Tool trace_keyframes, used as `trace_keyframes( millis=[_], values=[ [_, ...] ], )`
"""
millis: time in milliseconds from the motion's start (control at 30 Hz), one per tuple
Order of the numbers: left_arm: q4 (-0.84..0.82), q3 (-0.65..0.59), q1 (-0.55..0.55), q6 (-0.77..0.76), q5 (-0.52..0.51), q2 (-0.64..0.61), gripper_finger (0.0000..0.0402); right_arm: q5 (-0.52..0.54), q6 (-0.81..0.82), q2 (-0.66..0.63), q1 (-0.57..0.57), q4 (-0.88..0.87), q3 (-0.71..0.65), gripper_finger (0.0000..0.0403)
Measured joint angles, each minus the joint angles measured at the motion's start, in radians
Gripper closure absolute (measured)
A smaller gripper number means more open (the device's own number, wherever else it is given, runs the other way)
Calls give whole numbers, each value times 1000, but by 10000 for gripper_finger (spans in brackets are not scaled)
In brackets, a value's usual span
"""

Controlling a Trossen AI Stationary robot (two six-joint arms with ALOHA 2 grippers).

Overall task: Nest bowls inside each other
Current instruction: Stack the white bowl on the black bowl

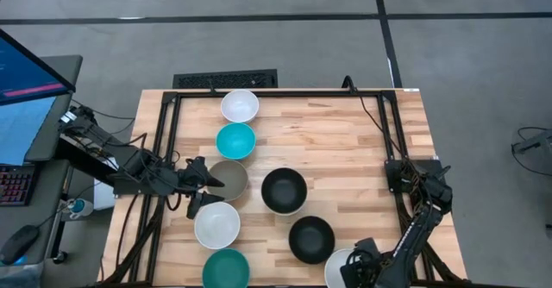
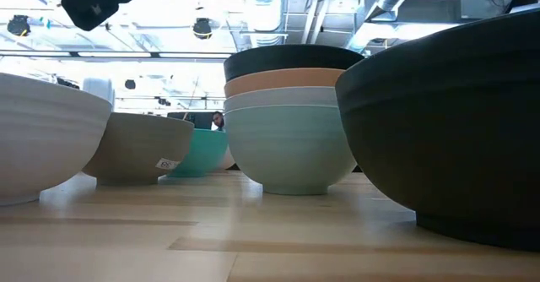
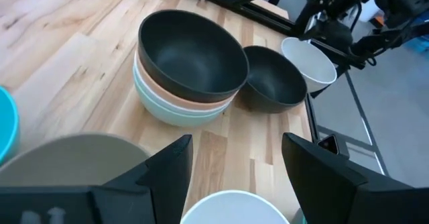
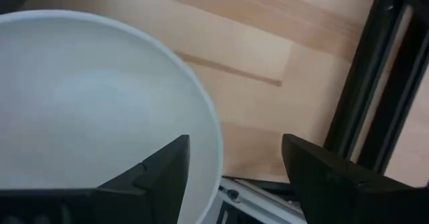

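Note:
Several bowls stand on their bases on the wooden table. A black bowl tops a nested stack (image 1: 284, 190) over orange, white and mint green ones (image 3: 191, 66). Along the left stand a white bowl (image 1: 240, 105), a turquoise one (image 1: 235, 140), a grey-taupe one (image 1: 228, 178), another white one (image 1: 216, 224) and a dark teal one (image 1: 226, 269). A single black bowl (image 1: 310, 239) stands near the right. My left gripper (image 3: 234, 170) hovers open between the grey-taupe and white bowls. My right gripper (image 4: 234, 170) is open over the rim of a white bowl (image 4: 100, 103) at the near right edge.
A dark metal frame (image 1: 168, 124) runs along the table's left, far and right edges. Bare wood (image 1: 345, 141) lies between the bowl column and the right arm's base (image 1: 414, 180). A monitor and keyboard (image 1: 26, 107) stand off the table's left side.

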Motion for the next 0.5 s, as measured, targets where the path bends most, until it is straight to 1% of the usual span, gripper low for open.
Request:
trace_keyframes(
  millis=[500],
  values=[
    [3, 0, 0, -1, 1, 0, 180, -31, 15, 0, 0, 106, 0, 143]
  ],
)
